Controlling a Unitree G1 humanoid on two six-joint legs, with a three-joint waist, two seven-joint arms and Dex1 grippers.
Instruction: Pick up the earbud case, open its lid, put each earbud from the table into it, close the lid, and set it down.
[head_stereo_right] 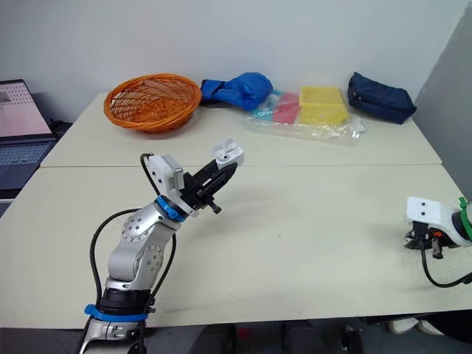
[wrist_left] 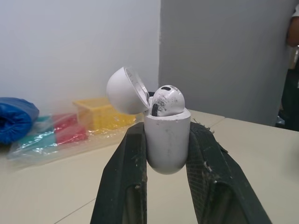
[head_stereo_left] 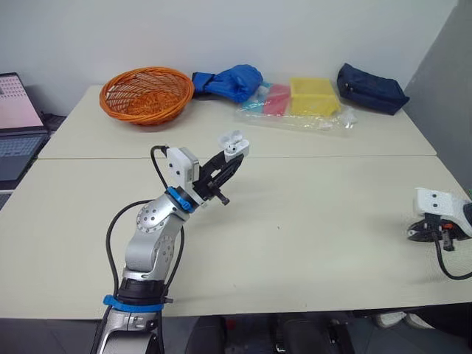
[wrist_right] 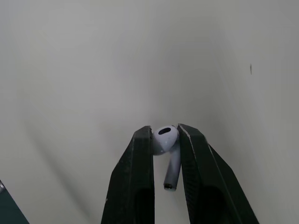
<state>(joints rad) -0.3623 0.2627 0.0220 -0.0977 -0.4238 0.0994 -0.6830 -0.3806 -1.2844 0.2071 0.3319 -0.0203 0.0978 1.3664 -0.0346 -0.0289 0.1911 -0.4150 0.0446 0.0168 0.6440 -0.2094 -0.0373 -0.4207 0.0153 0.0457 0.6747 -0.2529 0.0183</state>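
Note:
My left gripper (head_stereo_left: 231, 155) is raised above the middle of the table and shut on the white earbud case (wrist_left: 167, 140). The case's lid (wrist_left: 125, 90) is swung open, and one white earbud (wrist_left: 167, 100) sits in it, its head sticking out of the top. Near the table's right edge my right gripper (wrist_right: 164, 135) hangs low over the tabletop, shut on a second white earbud (wrist_right: 166, 140) by its head, with the stem pointing back between the fingers. The same right gripper (head_stereo_left: 414, 232) is at the far right of the left eye view.
Along the back of the table stand an orange wicker basket (head_stereo_left: 146, 94), a blue cloth bundle (head_stereo_left: 230, 80), a clear bag with yellow and red boxes (head_stereo_left: 302, 103) and a dark blue pouch (head_stereo_left: 371, 88). A laptop (head_stereo_left: 18, 125) stands off the table's left end.

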